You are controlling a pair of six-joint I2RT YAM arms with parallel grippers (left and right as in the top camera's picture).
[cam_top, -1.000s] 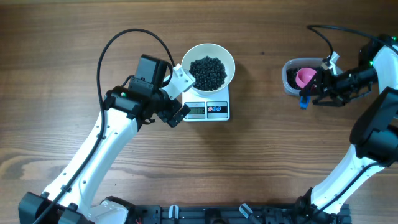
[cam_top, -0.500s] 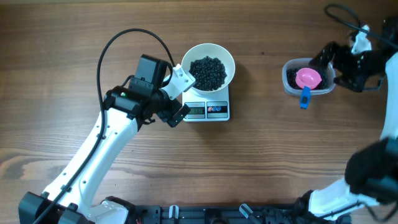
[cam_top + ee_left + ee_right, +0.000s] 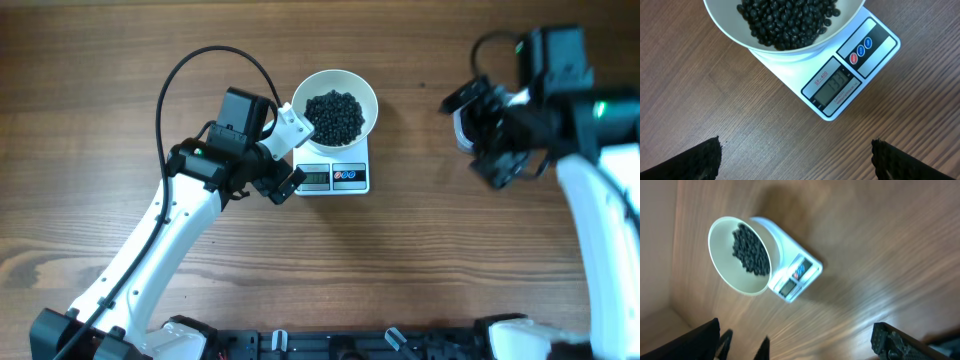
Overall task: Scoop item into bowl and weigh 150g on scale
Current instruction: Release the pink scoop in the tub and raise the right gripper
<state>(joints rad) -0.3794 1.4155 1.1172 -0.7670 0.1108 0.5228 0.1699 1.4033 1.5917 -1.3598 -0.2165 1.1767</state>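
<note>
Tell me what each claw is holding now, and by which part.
Nothing. The left claw hangs open and empty beside the scale; the right claw is open and empty too.

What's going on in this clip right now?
Neither arm is holding anything. The white bowl of black beads sits on the scale, whose display is lit. The left gripper hovers open just beside the scale. The right gripper hangs open and empty well off to the scale's right, with its camera looking towards the bowl.

Brown wood-grain table (image 3: 420,250) under even light, faint soft shadows.
</note>
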